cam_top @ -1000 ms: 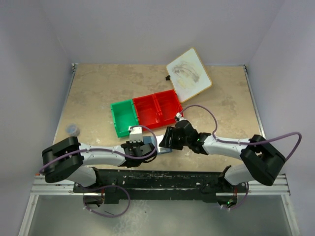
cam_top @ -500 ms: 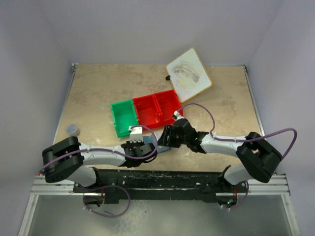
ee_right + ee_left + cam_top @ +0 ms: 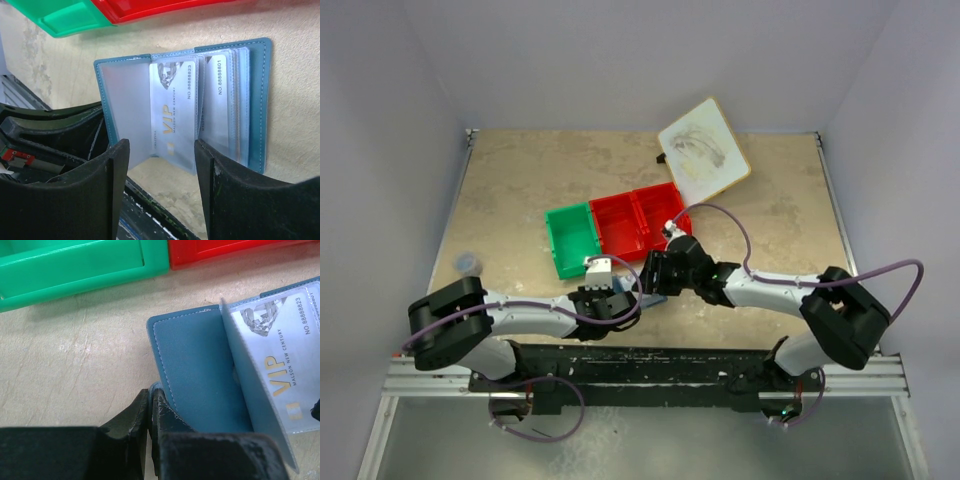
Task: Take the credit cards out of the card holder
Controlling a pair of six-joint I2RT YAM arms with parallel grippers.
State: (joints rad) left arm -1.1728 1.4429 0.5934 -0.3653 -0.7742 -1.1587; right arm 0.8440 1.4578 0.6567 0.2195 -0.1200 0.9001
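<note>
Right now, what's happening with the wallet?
The left gripper is pinched shut on a corner of the card holder, which lies open on the table. The right gripper hangs open over it. The credit cards sit tucked inside it; none is out yet.

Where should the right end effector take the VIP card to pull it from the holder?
Probably pinch the VIP card by its short end nearest the open right end effector, coming from the arms' side. Its leaf stands up off the holder cover, leaving both faces free, and the left end effector pins that cover. Sleeve opening unclear.
</note>
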